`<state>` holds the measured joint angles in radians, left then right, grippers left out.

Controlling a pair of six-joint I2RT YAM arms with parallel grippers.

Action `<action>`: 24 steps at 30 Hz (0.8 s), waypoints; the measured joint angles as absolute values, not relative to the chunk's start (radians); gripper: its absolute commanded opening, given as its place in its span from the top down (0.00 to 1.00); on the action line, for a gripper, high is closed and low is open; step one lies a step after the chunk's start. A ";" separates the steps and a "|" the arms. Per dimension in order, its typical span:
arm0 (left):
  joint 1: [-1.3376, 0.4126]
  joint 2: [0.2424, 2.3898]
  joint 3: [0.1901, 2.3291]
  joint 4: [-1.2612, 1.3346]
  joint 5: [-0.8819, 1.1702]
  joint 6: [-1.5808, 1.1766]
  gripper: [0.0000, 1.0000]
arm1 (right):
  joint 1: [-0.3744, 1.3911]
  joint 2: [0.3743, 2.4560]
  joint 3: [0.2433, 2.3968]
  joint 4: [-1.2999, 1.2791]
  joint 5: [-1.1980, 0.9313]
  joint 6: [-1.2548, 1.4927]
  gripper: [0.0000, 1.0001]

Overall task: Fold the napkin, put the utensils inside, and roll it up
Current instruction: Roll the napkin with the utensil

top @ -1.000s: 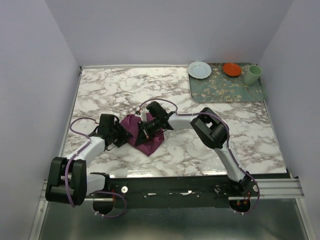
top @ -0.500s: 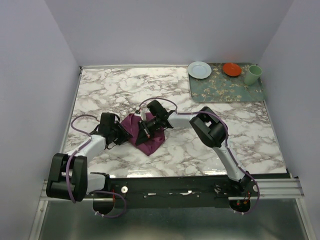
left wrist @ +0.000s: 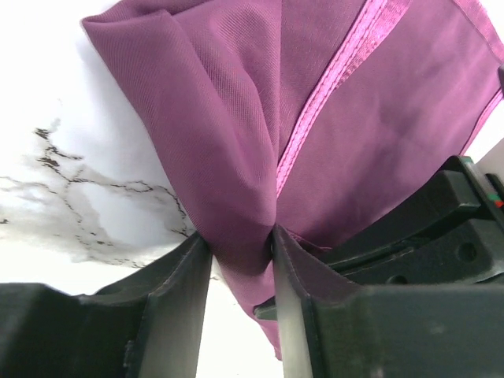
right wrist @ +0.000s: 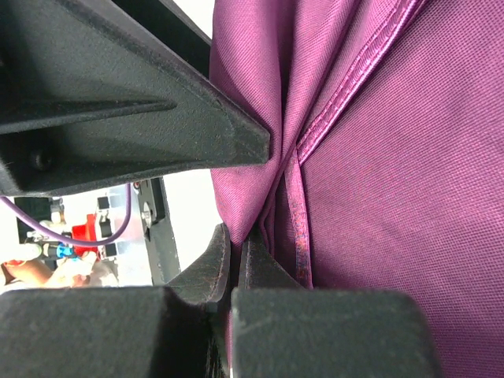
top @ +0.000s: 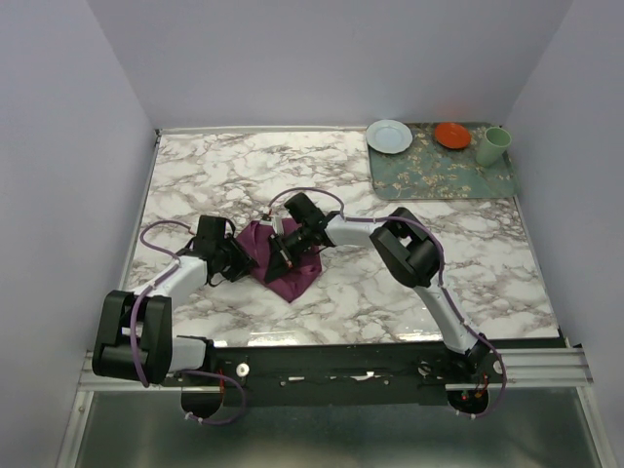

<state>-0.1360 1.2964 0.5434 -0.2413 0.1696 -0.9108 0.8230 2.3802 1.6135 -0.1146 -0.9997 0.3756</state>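
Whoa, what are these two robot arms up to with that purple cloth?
Both arms are working on a purple napkin that lies bunched in the middle of the marble table. The left gripper pinches a gathered fold of it, and the right gripper is clamped on a hemmed edge close by. The cloth looks crumpled rather than neatly folded, and no knife shows in any view. A green mat with a plate, an orange dish and a cup sits in the far right corner.
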 measured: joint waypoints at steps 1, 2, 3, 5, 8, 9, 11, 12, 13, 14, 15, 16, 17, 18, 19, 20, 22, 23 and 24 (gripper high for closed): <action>-0.136 1.300 0.547 -0.243 0.170 -0.916 0.50 | 0.823 2.381 1.613 -0.114 -1.002 0.376 0.99; -0.137 1.303 0.550 -0.244 0.170 -0.923 0.50 | 0.823 2.381 1.613 -0.112 -1.003 0.381 0.99; -0.138 1.305 0.552 -0.246 0.169 -0.931 0.49 | 0.823 2.381 1.612 -0.104 -1.005 0.393 0.99; -0.138 1.312 0.559 -0.252 0.168 -0.945 0.49 | 0.822 2.381 1.606 -0.090 -1.008 0.410 0.99; -0.138 1.326 0.571 -0.261 0.167 -0.967 0.49 | 0.819 2.381 1.587 -0.041 -1.017 0.461 0.99; -0.140 1.331 0.574 -0.262 0.167 -0.976 0.49 | 0.818 2.381 1.582 -0.029 -1.019 0.473 0.99; -0.140 1.340 0.579 -0.260 0.167 -0.994 0.49 | 0.816 2.381 1.560 0.029 -1.026 0.522 1.00; -0.140 1.341 0.580 -0.260 0.166 -0.998 0.49 | 0.816 2.381 1.556 0.039 -1.028 0.532 0.99; -0.141 1.348 0.584 -0.260 0.166 -1.004 0.49 | 0.814 2.383 1.548 0.063 -1.033 0.551 0.99; -0.141 1.351 0.587 -0.260 0.165 -1.008 0.49 | 0.812 2.383 1.540 0.084 -1.037 0.567 1.00; -0.142 1.355 0.591 -0.260 0.165 -1.010 0.49 | 0.810 2.384 1.530 0.113 -1.042 0.590 0.99; -0.145 1.361 0.596 -0.260 0.162 -1.012 0.49 | 0.807 2.385 1.527 0.123 -1.044 0.603 0.99; -0.148 1.365 0.600 -0.259 0.159 -1.015 0.49 | 0.805 2.387 1.520 0.144 -1.048 0.619 0.99; -0.152 1.370 0.604 -0.260 0.155 -1.015 0.49 | 0.802 2.389 1.512 0.170 -1.052 0.639 1.00; -0.158 1.375 0.611 -0.263 0.150 -1.014 0.49 | 0.800 2.391 1.507 0.185 -1.056 0.650 0.99; -0.163 1.378 0.614 -0.262 0.145 -1.013 0.48 | 0.797 2.391 1.501 0.201 -1.060 0.666 0.99; -0.173 1.380 0.616 -0.260 0.136 -1.011 0.48 | 0.794 2.392 1.491 0.229 -1.064 0.689 1.00; -0.176 1.378 0.616 -0.260 0.132 -1.011 0.48 | 0.793 2.392 1.488 0.239 -1.064 0.697 0.99; -0.177 1.377 0.614 -0.260 0.129 -1.011 0.49 | 0.793 2.392 1.486 0.245 -1.064 0.701 1.00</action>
<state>-0.1772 1.3766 0.6144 -0.2596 0.1287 -1.0111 0.7925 2.3917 1.4864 0.2447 -1.0641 0.7013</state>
